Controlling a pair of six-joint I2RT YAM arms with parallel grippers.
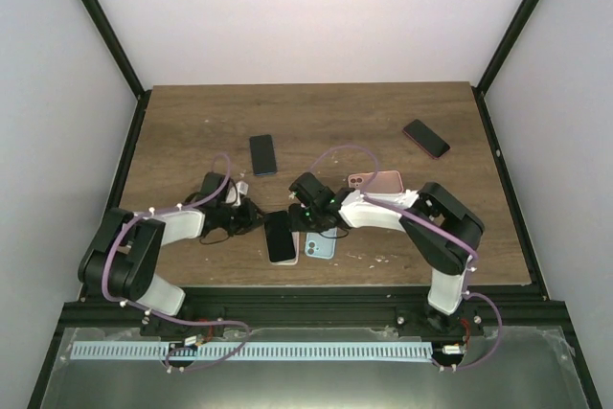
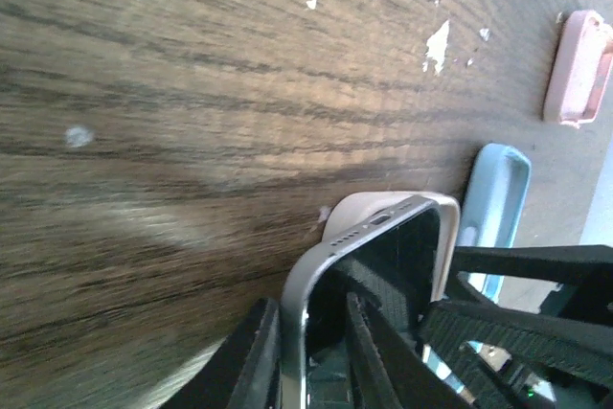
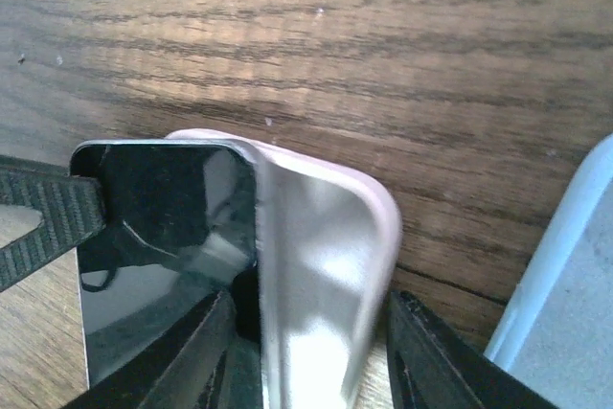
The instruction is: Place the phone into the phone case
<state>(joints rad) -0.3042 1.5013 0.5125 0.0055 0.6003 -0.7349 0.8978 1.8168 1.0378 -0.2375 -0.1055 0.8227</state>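
— When the top view is consulted, where is the phone (image 1: pixel 281 237) found?

— It is found screen up near the front edge of the bench (image 1: pixel 192 122), between the two arms. It lies on the pale phone case (image 3: pixel 330 265). A blue case (image 1: pixel 320 246) lies just beside it on the right, and a pink case (image 1: pixel 375 181) lies farther back.

— How are the left jaws set against it?

— The left jaws are drawn narrow and closed on the phone's left long edge. In the left wrist view one finger (image 2: pixel 251 366) is seen against the metal frame, and the other lies over the screen.

— And the right jaws?

— The right jaws are wider open and are closing across the opposite long edge. The case wall and the phone's edge lie between the two fingers (image 3: pixel 431 361). In the right wrist view the case wall is seen standing off from the phone's edge at that side. Whether the phone is fully seated cannot be told.
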